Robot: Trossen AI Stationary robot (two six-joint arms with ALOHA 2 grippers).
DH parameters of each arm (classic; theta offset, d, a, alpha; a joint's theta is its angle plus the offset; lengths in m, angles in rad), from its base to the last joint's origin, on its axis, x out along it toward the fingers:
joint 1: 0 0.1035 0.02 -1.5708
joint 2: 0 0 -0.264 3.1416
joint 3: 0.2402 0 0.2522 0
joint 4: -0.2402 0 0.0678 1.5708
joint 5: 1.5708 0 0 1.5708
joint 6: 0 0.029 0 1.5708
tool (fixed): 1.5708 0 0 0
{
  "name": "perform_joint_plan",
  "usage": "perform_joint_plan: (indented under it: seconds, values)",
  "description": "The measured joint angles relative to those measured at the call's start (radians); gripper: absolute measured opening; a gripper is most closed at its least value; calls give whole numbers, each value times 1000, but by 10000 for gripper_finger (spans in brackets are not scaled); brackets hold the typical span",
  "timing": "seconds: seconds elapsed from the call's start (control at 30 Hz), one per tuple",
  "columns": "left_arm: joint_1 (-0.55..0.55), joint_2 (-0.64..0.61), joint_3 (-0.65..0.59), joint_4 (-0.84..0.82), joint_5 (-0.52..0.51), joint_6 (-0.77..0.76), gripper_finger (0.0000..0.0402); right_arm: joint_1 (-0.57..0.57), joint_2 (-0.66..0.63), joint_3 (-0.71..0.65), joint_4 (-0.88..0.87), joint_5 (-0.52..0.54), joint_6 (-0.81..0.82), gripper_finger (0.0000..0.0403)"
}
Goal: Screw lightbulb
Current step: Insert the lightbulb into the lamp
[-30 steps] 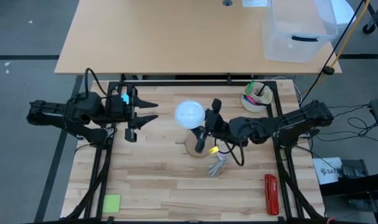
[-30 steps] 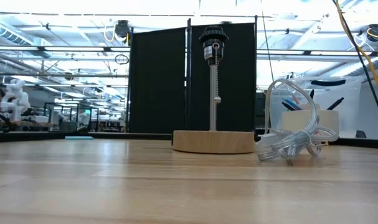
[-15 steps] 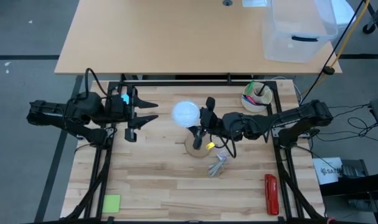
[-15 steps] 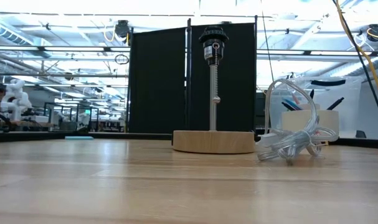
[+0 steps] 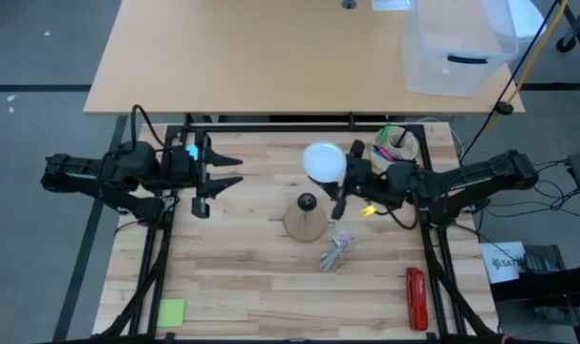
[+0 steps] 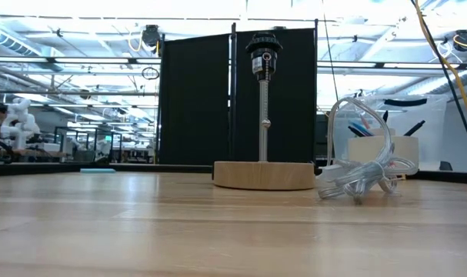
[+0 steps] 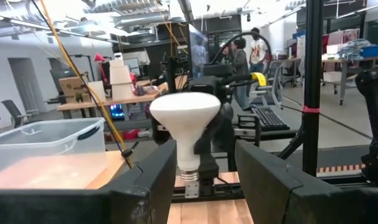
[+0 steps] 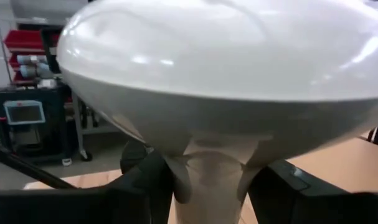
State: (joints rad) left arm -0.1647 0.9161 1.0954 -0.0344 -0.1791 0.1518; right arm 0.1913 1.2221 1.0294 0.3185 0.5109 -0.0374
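Note:
The lightbulb (image 5: 325, 161), white with its globe up and its silvery screw base (image 7: 189, 184) down, hangs in the air to the right of the lamp stand. My right gripper (image 5: 350, 176) is shut on it. The stand is a round wooden disc (image 5: 305, 225) with a thin post and a black socket (image 6: 263, 57) on top. The socket (image 5: 309, 202) stands bare, to the left of the bulb. My left gripper (image 5: 228, 170) is open over the table's left part, pointing toward the bulb and holding nothing. My right gripper pinches the bulb's tapering neck (image 8: 213, 163), just under the globe, between its two fingers (image 8: 156, 182). The fingers reach in level from the table's right side. The bulb stands upright in the hold, screw base down, clear of the table and the socket.
A white cup of pens (image 5: 395, 148) stands at the far right. A coiled clear cable (image 5: 335, 252) lies just near-right of the wooden disc. A red object (image 5: 416, 298) lies near the front right corner, a green note (image 5: 171, 311) at the front left.
My right gripper has carried the lightbulb from above the socket toward the table's right and slightly toward its far edge. The socket now shows bare from above. The bulb has stayed upright in the grip.

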Motion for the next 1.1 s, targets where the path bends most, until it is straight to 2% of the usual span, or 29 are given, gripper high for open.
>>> perform_joint_plan:
  seconds: [0.17, 0.43, 0.83, 1.1]
  values:
    - [1, 8, 0, -2, -15, 2, 170, 0, -59, -69, 16, -22, 4, 159]
    - [1, 39, 0, 6, -18, -8, 170, 0, -59, -83, 6, -70, 19, 159]
    - [1, 134, 0, 51, -19, -9, 170, 0, 27, -82, -7, -72, 60, 160]
    - [-10, 137, 0, 59, -19, -13, 170, 0, 90, -82, -3, -97, 68, 160]
